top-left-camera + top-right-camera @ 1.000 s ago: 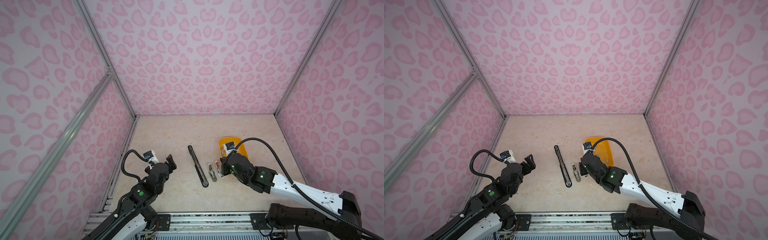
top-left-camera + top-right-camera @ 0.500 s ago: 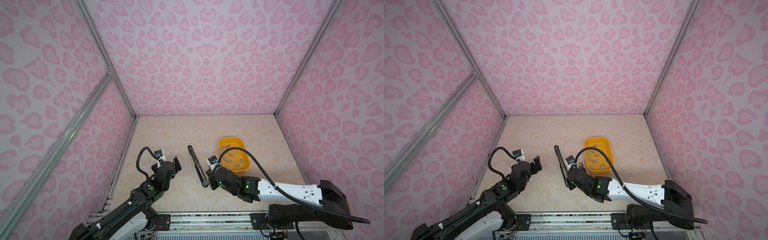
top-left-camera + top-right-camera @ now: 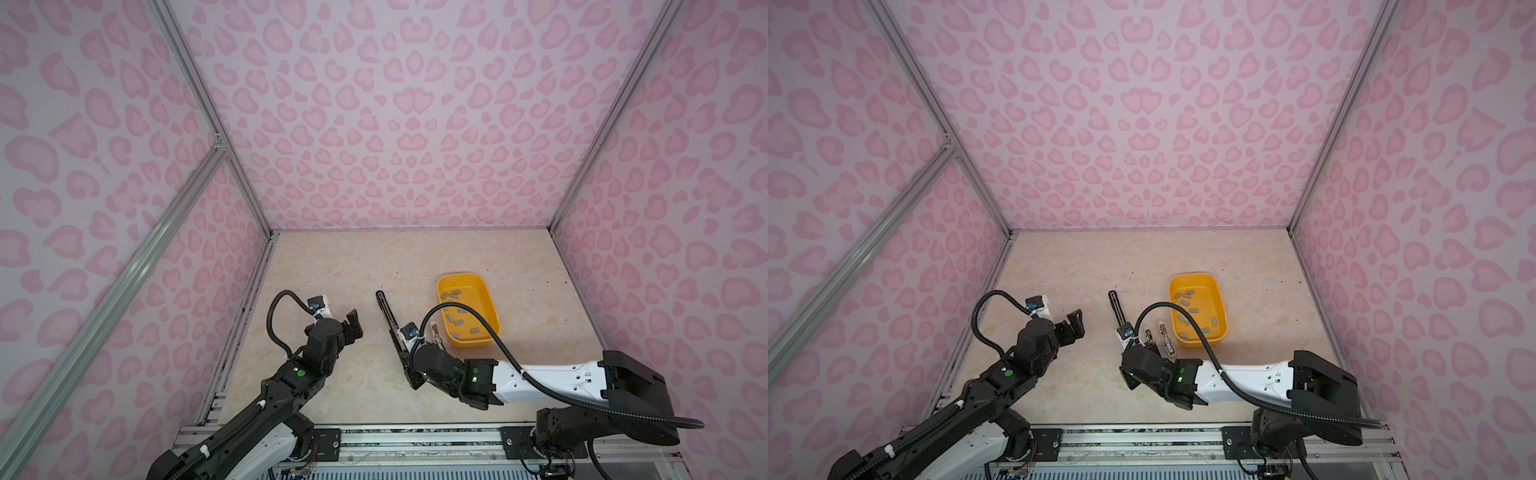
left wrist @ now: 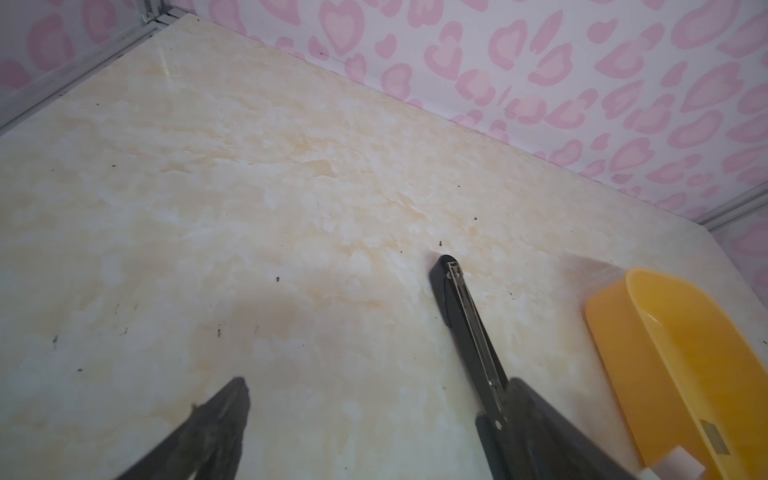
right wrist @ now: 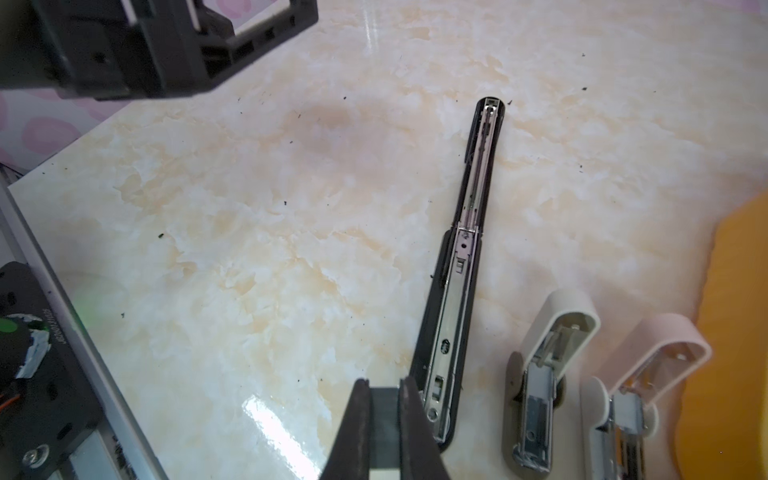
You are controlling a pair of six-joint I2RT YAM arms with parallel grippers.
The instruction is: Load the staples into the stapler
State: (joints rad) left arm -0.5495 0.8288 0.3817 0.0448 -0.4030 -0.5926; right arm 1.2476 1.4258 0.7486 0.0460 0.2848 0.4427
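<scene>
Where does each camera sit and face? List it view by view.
Top views: high above the robot's base, looking down on the table; left arm, right arm show.
Left wrist: on the left arm, looking past the open left pincer toward the black stapler.
Right wrist: on the right arm, over the right pincer, shut on a staple strip.
Shared: both wrist views show black stapler, yellow tray.

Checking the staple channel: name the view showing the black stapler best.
Right wrist: the black stapler lies open, metal channel plain. Both top views show it small, partly behind the right arm; left wrist shows only its far half.
</scene>
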